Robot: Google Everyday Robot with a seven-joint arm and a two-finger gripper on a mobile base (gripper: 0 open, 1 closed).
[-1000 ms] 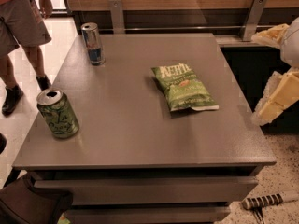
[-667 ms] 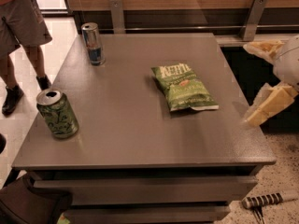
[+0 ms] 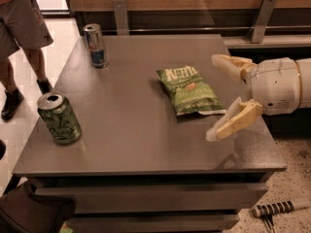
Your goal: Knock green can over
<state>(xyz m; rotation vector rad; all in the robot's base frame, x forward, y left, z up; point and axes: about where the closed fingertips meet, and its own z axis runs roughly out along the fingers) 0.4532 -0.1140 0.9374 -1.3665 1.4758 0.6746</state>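
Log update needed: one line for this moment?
end effector: open, over grey table, right side | light green drink can: upright, front-left corner, untouched | knock: pending

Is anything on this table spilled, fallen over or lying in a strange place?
Nothing on the table stands out: the green can and the blue can stand upright, the chip bag lies flat, no spill. The hand hovers open over the table's right edge. Only a striped object lies on the floor, lower right.

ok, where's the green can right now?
Camera view: green can upright near the front-left corner of the table, blue-and-silver can behind it; the open gripper hovers at right, beside the chip bag.
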